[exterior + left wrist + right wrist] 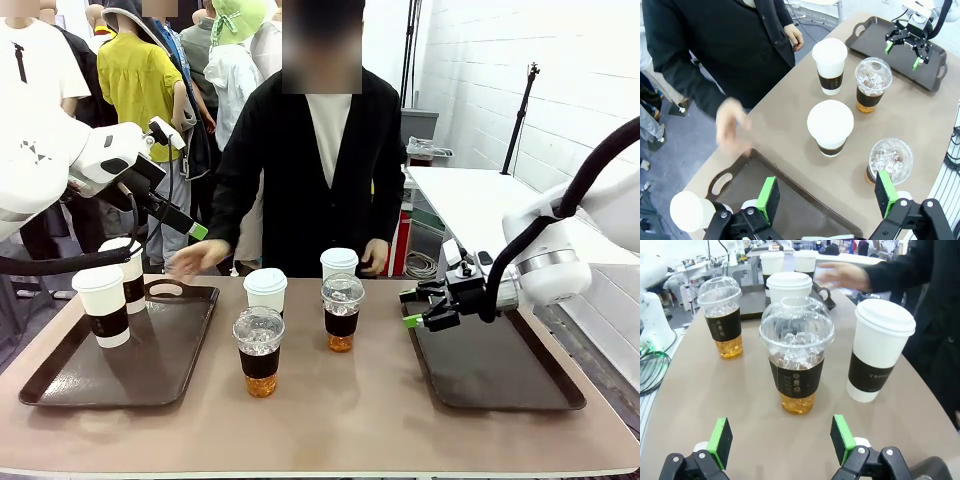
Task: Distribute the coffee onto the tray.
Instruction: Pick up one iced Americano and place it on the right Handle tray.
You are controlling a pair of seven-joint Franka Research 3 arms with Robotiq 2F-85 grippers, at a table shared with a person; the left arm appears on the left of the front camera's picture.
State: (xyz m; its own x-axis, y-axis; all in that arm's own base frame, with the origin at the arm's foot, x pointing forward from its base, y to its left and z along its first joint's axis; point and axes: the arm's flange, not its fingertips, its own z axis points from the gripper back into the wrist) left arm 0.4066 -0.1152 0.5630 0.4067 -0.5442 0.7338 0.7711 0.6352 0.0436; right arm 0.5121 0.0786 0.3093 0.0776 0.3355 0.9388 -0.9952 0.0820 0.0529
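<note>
Right fingers [842, 438] low in frame, spread wide, empty; iced coffee cup [796, 355] just past them, centre. Left fingers [768, 199] spread, over tray [790, 178].

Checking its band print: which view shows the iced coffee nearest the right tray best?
Right wrist view: the iced coffee stands close, centred, band facing the camera. Front view shows it smaller; left wrist view shows it from above.
</note>
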